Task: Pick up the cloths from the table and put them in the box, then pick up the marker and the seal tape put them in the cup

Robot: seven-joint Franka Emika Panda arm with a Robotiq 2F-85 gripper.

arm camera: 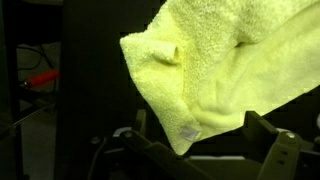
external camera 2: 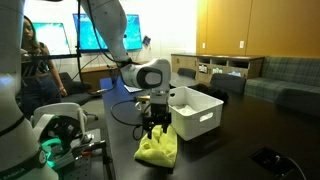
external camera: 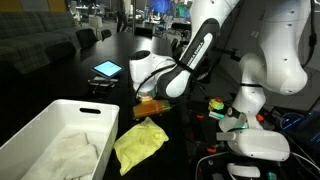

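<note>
The dark worktop carries everything, and the arm reaches down over it. The white box stands just beside the yellow cloth, which lies crumpled outside it. The jaws hang over the cloth, apart in the wrist view. If they close on a thin fold, the cloth could slip free or snag on the box rim.

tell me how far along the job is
Done: one pale cloth lies in the white box. In hand: the gripper, jaws apart in the wrist view, is over the yellow cloth lying outside the box. Left: box that cloth, then marker and tape into the cup; I can't make those out.
</note>
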